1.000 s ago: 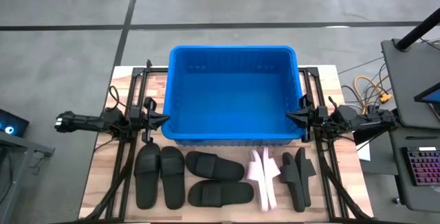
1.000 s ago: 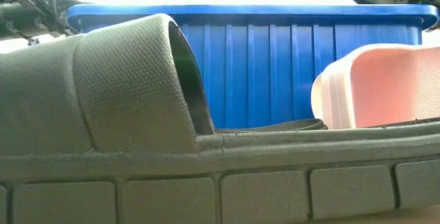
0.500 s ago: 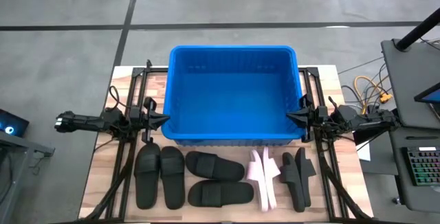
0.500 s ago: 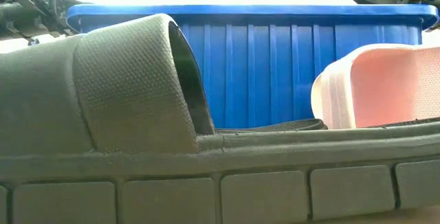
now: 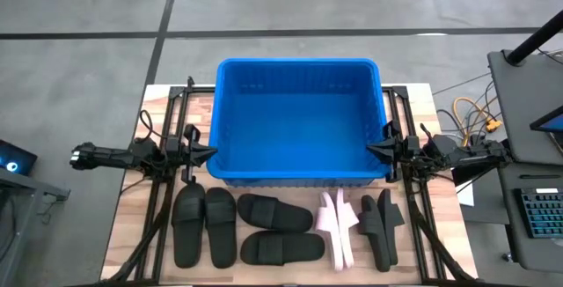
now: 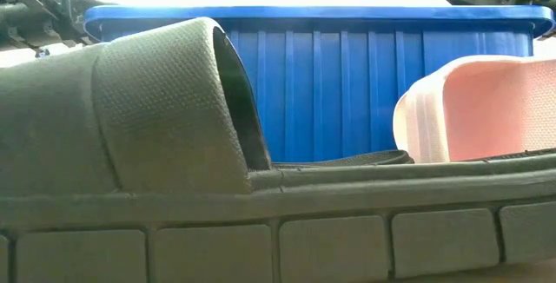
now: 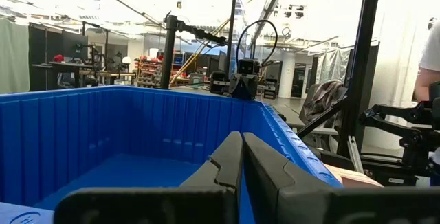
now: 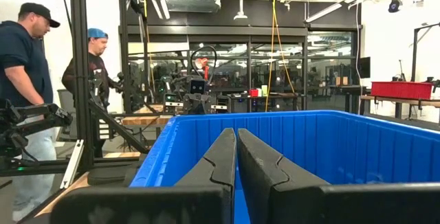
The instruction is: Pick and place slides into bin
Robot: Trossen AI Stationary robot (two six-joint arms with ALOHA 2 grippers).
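Observation:
The blue bin (image 5: 299, 120) stands empty on the far half of the table. Along the near edge lie the slides. Two black ones (image 5: 205, 227) sit side by side at the left. Two more black ones (image 5: 280, 231) lie crosswise in the middle. A pale pink pair (image 5: 335, 228) stands on edge right of them, and another black pair (image 5: 380, 225) lies at the right. In the low view a black slide (image 6: 174, 144) fills the foreground. My left gripper (image 5: 211, 153) (image 7: 242, 138) is shut beside the bin's left wall. My right gripper (image 5: 369, 150) (image 8: 236, 133) is shut beside its right wall. Neither holds anything.
Black frame rails (image 5: 163, 190) run along both sides of the wooden table. Right of the table stand a desk with a keyboard (image 5: 538, 217) and yellow cables (image 5: 475, 115). Two people (image 8: 27, 80) stand beyond the table in the right wrist view.

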